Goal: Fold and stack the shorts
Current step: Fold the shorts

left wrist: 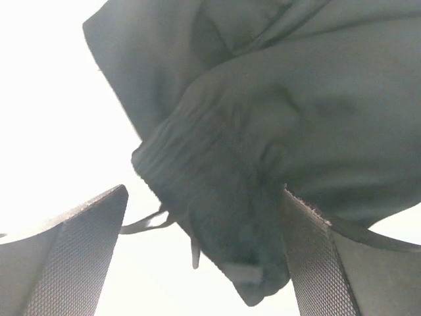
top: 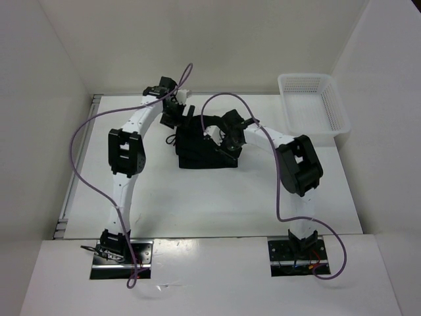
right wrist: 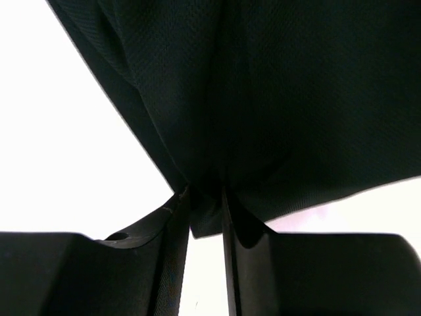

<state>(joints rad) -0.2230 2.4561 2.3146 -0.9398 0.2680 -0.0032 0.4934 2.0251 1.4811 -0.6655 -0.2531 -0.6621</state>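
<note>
Two arms (top: 126, 155) bend inward, right gripper (right wrist: 205, 201) pinching shorts (top: 197, 157).

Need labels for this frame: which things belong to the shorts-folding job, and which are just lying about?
Job: shorts, pinched by the right end effector; left end effector, open around them.
Lying about: white basket, far right, apart from the shorts.

Plain black shorts (top: 200, 148); white mesh basket (top: 312, 102); purple cables (top: 89, 128).
</note>
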